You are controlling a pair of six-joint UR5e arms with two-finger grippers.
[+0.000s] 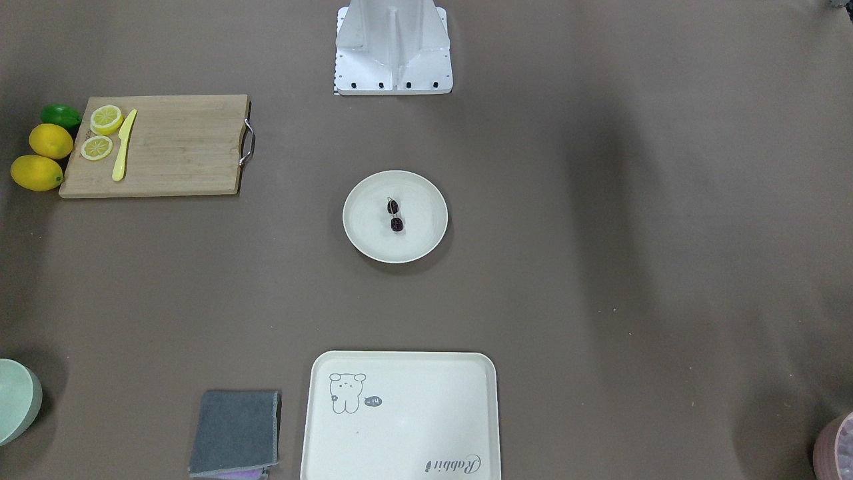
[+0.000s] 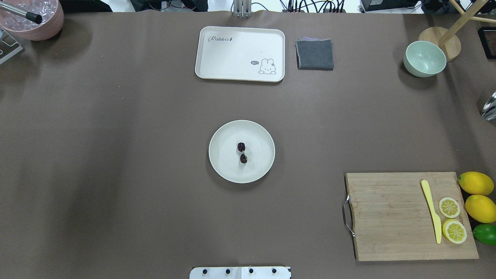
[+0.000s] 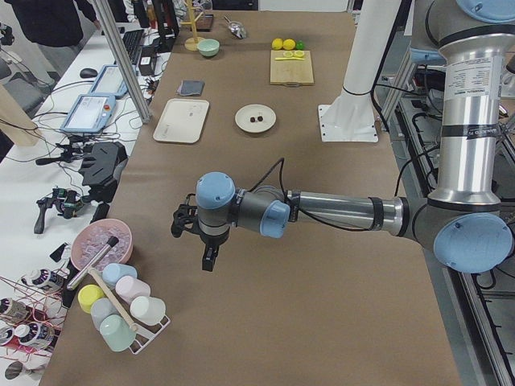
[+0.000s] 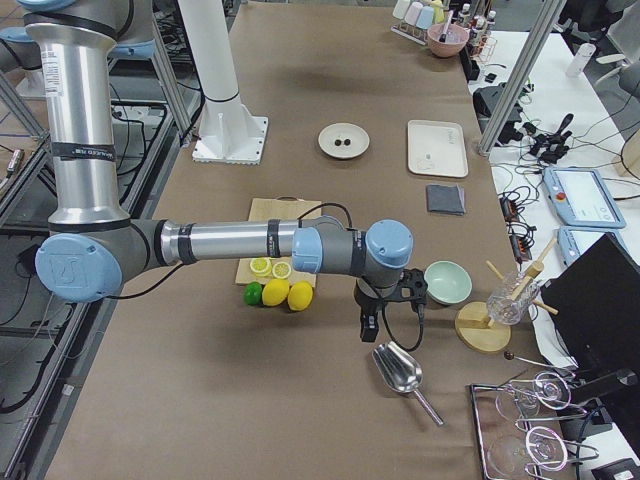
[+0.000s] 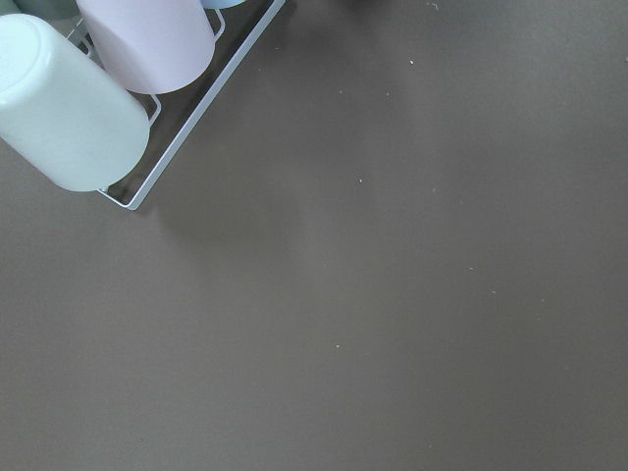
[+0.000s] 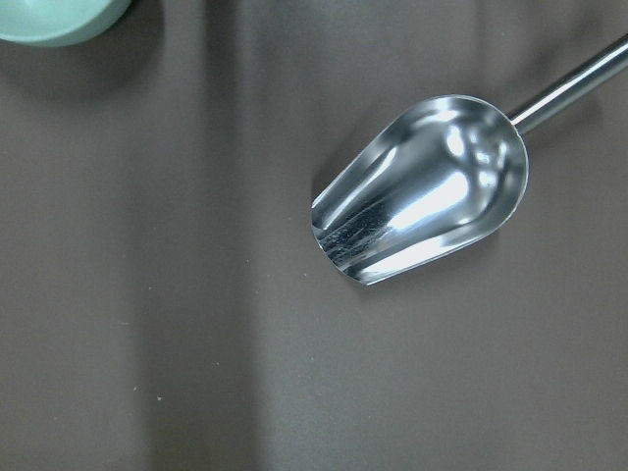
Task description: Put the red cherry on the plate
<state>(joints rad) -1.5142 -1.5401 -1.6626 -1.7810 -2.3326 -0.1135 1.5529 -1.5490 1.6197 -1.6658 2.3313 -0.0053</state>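
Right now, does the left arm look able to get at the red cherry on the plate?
Probably yes. The red cherry lies uncovered in the middle of the plate. The left end effector hangs far off near the cups, and nothing shows between them.

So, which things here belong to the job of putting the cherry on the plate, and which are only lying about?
For the job: red cherry, already lying on the plate.

Only lying about: tray, grey cloth, green bowl, cutting board with yellow knife and lemon slices, lemons, lime, metal scoop.
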